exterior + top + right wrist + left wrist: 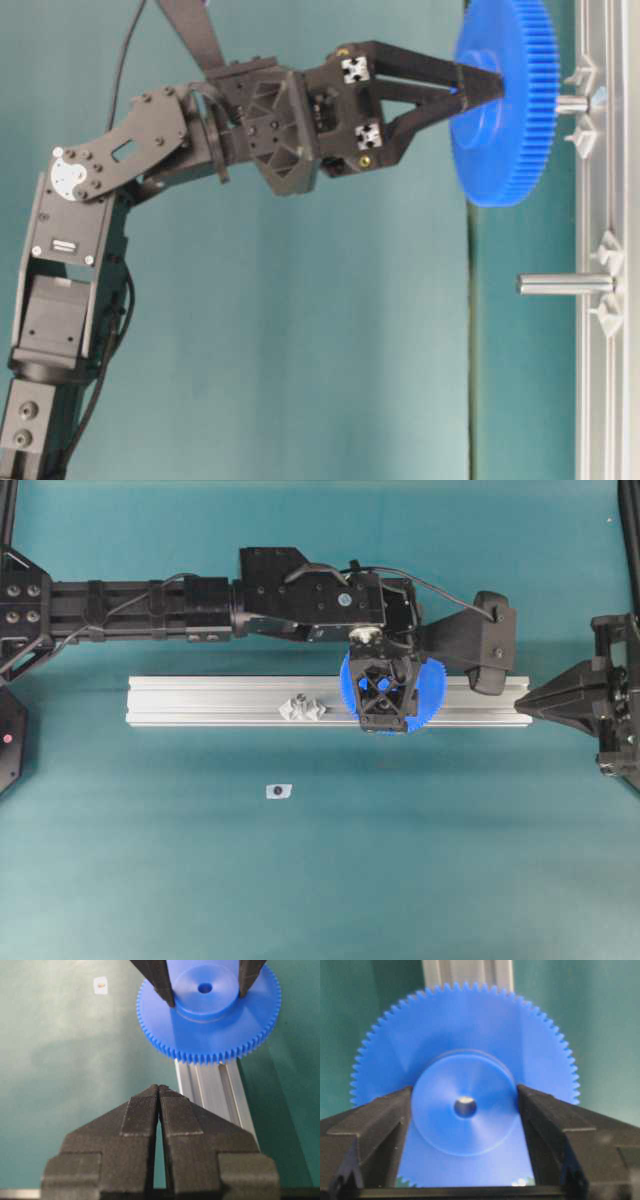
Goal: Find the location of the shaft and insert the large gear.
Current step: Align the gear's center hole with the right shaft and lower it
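Large gear held over the rail by the left gripper.
The aluminium rail (200, 702) was laid across the table; above it the large gear (432, 695) was clamped by its hub in the left gripper (383, 702), the shaft (572, 103) being just beyond its centre; the right gripper (158, 1091) was closed on nothing.

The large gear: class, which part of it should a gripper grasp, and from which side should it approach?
Grip the raised round hub of the large gear, approaching square onto the hub face, opposite the rail. The hub is narrow enough for the jaws to straddle, leaving the teeth and centre hole free for the shaft. The left gripper holds it exactly so, one jaw on each side of the hub.
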